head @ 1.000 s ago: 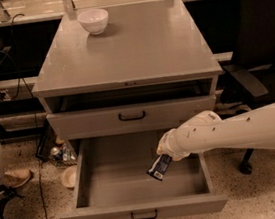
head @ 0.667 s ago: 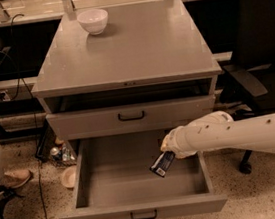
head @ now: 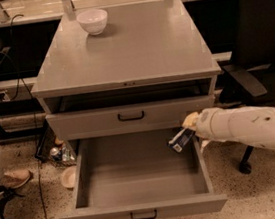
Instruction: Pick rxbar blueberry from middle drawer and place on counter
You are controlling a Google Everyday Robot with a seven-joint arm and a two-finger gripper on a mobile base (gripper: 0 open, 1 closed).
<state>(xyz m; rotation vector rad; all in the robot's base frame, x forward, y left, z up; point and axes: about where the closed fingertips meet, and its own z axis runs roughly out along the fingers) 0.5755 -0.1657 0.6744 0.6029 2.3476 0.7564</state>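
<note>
At the drawer's right wall, camera view: you see the gripper pinching the rxbar blueberry by its upper end, clear of the floor of the open middle drawer.
Bar's axis: the long side runs on a slant, low end toward the drawer's middle, high end up and right into the pincer.
Way to the counter: the counter lies above and to the left of the held bar, past the shallow drawer front; your lift likely has to clear that overhanging edge.
Counter load: a white bowl sits near the far left corner, well apart.
Hard to make out: the fingertips merge with the white arm; you cannot tell how deep the bar sits.
</note>
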